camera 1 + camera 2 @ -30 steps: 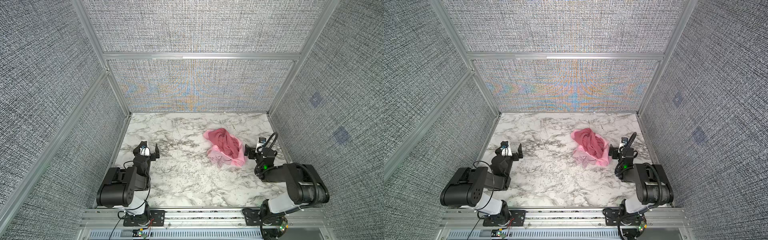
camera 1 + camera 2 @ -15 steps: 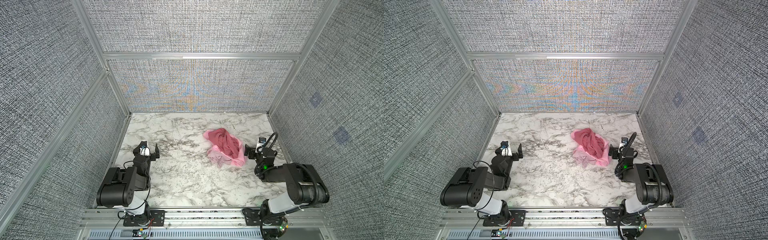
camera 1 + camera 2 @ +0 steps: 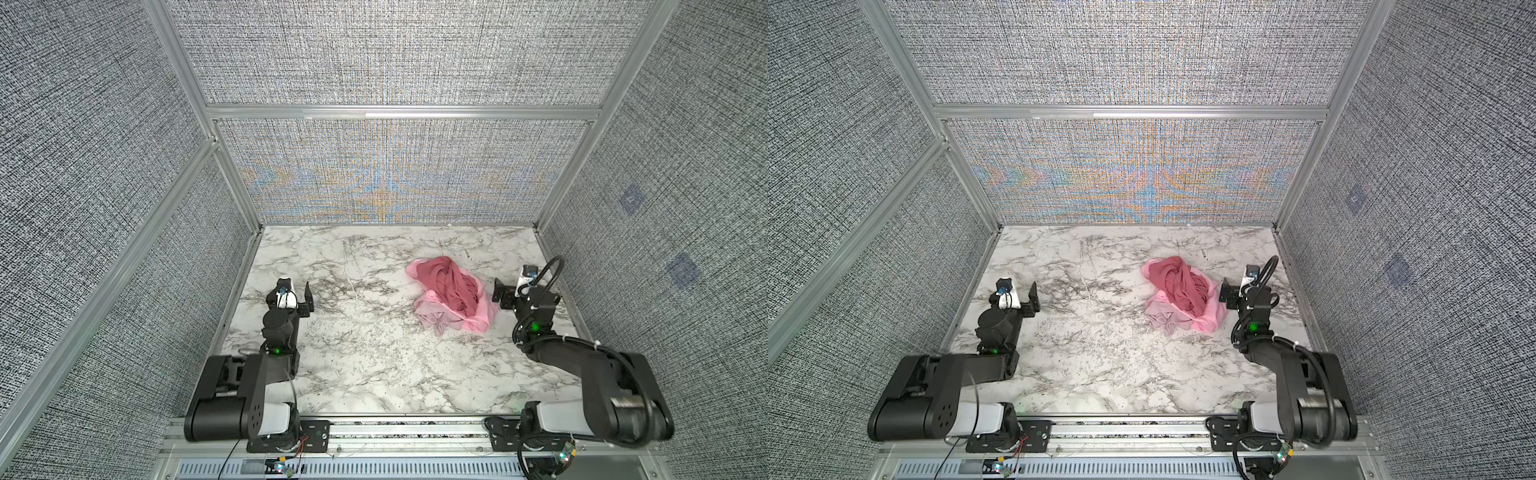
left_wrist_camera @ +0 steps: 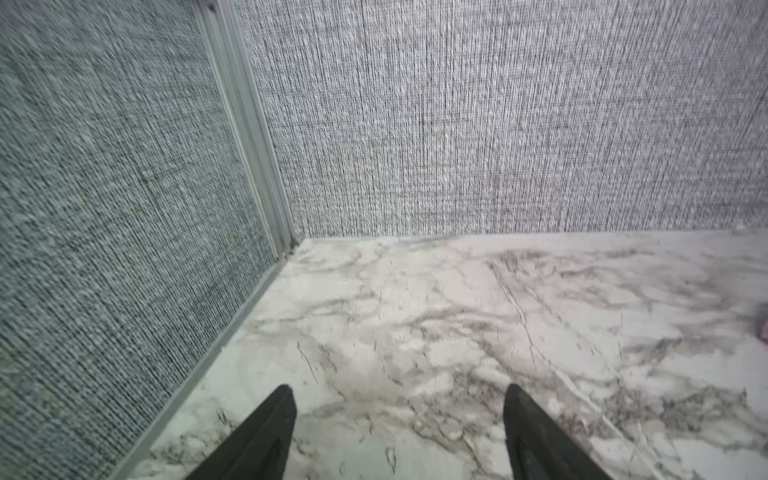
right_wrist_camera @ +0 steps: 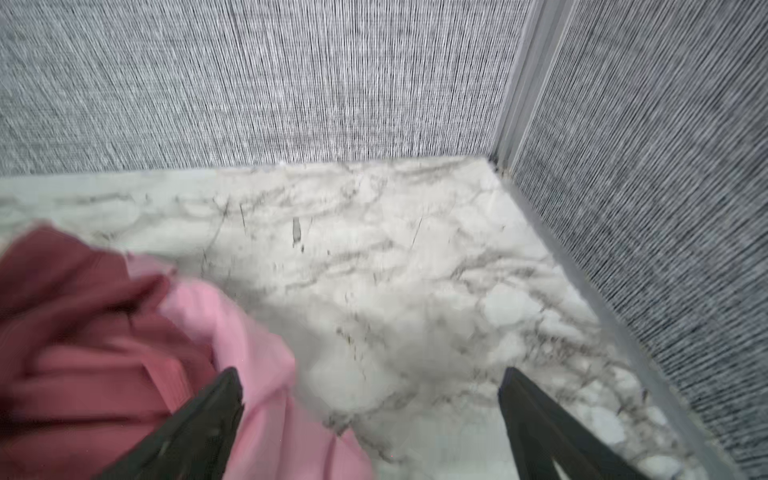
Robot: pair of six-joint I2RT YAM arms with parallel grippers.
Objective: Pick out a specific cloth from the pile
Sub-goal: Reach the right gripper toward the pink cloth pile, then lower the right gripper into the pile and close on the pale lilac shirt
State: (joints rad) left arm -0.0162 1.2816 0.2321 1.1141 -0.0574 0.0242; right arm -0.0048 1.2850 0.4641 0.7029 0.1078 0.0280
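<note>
Since the cloth (image 3: 432, 319) lay at the front edge of the pile (image 3: 484, 316), partly under darker folds (image 3: 446, 282), you apparently set the right gripper (image 3: 513, 287) just beside the pile, jaws apart and empty. The left gripper (image 3: 296, 291) sat well apart, also spread, grasping nothing.

A robot laboratory cell: grey woven wall panels (image 3: 374, 50) in aluminium frames (image 3: 403, 111) enclose a marble-patterned table (image 3: 374, 353).

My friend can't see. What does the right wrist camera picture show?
The right gripper, jaws open and empty, hangs beside a pile of dark rose and bright pink cloth on a marble table; grey walls behind.
</note>
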